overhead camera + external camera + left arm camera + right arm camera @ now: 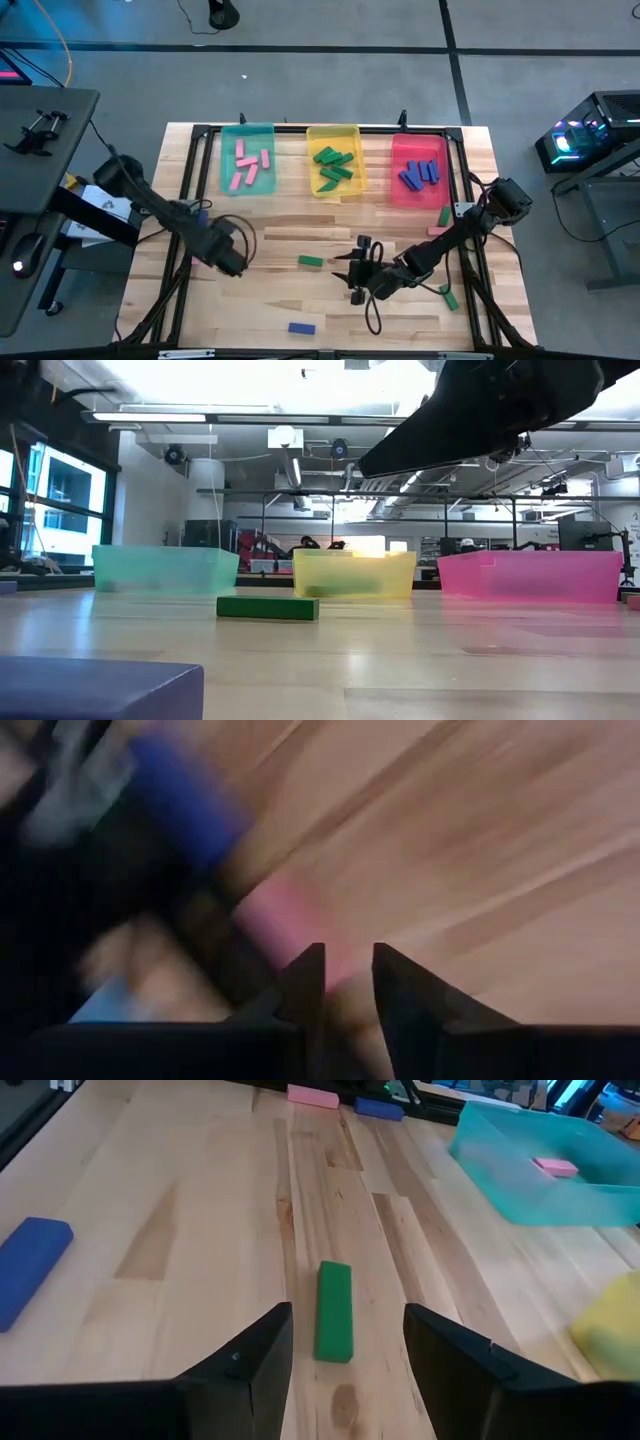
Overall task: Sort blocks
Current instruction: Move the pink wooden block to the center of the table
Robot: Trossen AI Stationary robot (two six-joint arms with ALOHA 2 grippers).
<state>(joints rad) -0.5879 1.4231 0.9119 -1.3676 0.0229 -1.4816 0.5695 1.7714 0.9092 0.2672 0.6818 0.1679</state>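
Already sorted blocks lie in three translucent trays at the far edge of the wooden counter (270, 300): pink bars in the teal tray (247, 131), green bars in the yellow tray (334, 130), blue bars in the red tray (418, 140). Loose ones remain: a small flat green block (334, 1309) mid-counter, a blue block (301, 327) near the front. Left fingers (347, 975) stand narrowly apart over a pink block (290, 918); whether they grip it I cannot tell. Right fingers (345, 1342) stand part open, empty, facing the green block.
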